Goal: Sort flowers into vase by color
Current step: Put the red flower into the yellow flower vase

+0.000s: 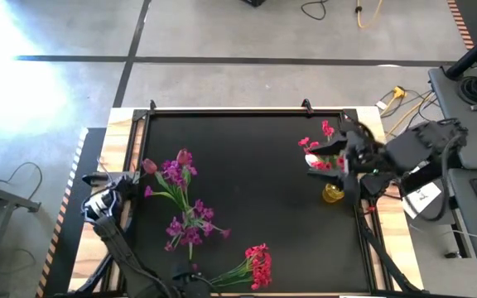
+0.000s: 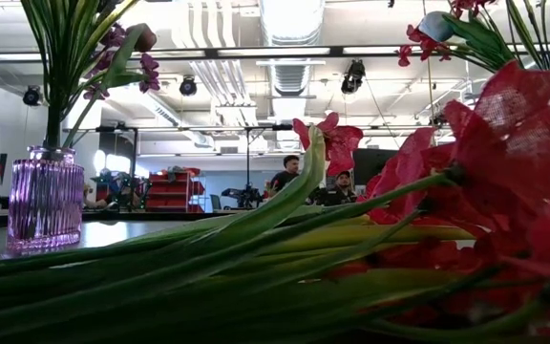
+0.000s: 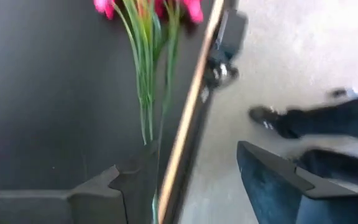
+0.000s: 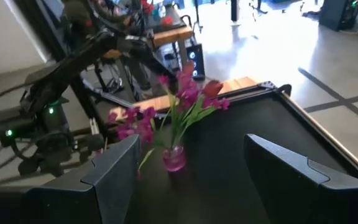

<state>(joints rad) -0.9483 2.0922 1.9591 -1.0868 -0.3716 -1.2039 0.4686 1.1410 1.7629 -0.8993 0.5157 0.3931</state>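
Note:
A loose red-pink bunch (image 1: pixel 257 265) lies flat near the table's near edge, its green stems (image 3: pixel 146 81) pointing at my left gripper (image 3: pixel 194 149). That gripper is open at the near edge, and the stem ends reach past the tip of one finger (image 3: pixel 135 180). Whether they touch, I cannot tell. Purple-magenta flowers (image 1: pixel 185 203) with pink buds stand in a purple glass vase (image 4: pixel 174 157) on the left half. More red-pink flowers (image 1: pixel 315 151) stand in a yellow vase (image 1: pixel 332 194) on the right. My right gripper (image 1: pixel 331 157) hovers open beside them, with nothing between its fingers (image 4: pixel 114 171).
The black mat (image 1: pixel 255 190) has bare room in its middle and far part. The table's wooden near edge (image 3: pixel 188 118) runs between my left fingers. A person's legs and shoe (image 3: pixel 272 115) stand on the floor beside that edge. People (image 2: pixel 285 177) sit far behind the table.

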